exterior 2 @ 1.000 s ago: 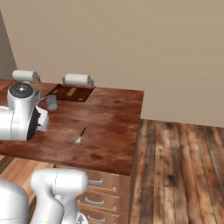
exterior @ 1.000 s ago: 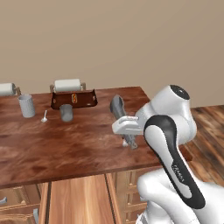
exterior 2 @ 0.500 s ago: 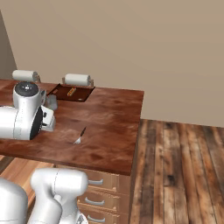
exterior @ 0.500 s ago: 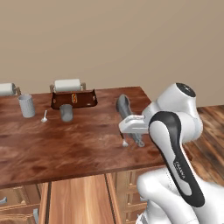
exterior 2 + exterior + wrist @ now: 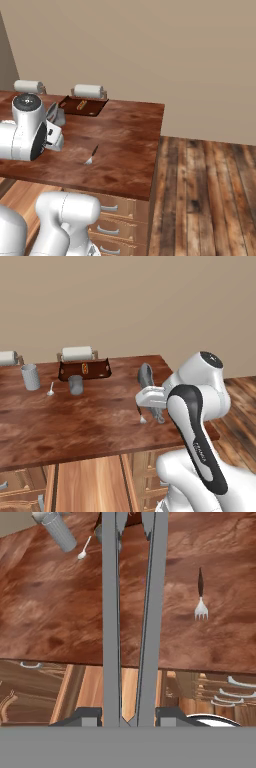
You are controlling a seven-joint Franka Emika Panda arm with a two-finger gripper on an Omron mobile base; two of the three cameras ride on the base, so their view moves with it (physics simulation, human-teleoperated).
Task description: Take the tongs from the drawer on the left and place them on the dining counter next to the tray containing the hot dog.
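Sitting at the far edge of the dining counter (image 5: pixel 90 421), the dark brown tray (image 5: pixel 84 370) holds the hot dog (image 5: pixel 84 368), a tan bun with a reddish sausage lying on the tray floor. A white paper-towel roll (image 5: pixel 77 353) stands just behind the tray, and a second roll (image 5: pixel 7 358) stands further left along the same edge. In front of the tray, a short grey cup (image 5: pixel 75 384) stands near its front wall, and a taller ribbed grey cup (image 5: pixel 30 377) stands to the left; what either cup contains cannot be made out. A small silver spoon (image 5: pixel 50 390) lies between the two cups.

The tongs (image 5: pixel 131 617) are clamped in the gripper (image 5: pixel 127 716), pinched near their joined end, with the two long grey arms running away from the hand and spreading slightly toward their tips. They hang above the counter's near edge, well apart from the tray. A dark-handled fork (image 5: pixel 200 602) lies flat on the wood to one side of the tongs; in the left base view the fork (image 5: pixel 142 418) sits just below the hand.

The arm rises from the base, bends at a raised elbow and reaches forward over the right part of the counter, with the hand held high. Below the counter, cabinet drawers with curved silver handles (image 5: pixel 107 231) show.
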